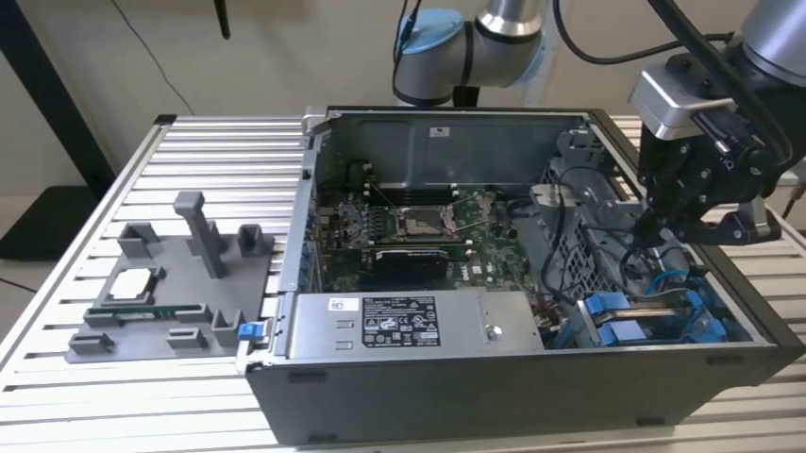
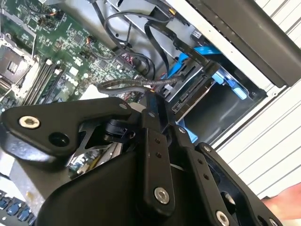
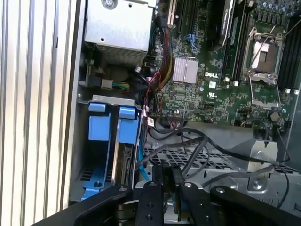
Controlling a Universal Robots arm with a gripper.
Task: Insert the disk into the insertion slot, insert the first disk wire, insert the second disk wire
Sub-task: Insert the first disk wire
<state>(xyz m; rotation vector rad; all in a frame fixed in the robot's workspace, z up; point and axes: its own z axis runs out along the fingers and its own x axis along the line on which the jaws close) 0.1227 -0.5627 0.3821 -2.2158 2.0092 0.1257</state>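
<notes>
We find the disk (image 1: 633,321) seated in the insertion slot (image 3: 97,182), at the lower right of the exterior view. The gripper (image 3: 168,181) hangs near it, fingers drawn close together, with a black wire (image 2: 136,84) crossing their tips.

Rails of insertion slot (image 3: 99,141) — glossy plastic; power-supply box (image 3: 120,26) seemingly matt metal.

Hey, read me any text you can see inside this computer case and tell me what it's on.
Power-supply box label: black and white print, too small to read.
Motherboard: a white maker's logo; the small board markings are too tiny to read.
White sticker on the case's back wall: too small to read.
</notes>
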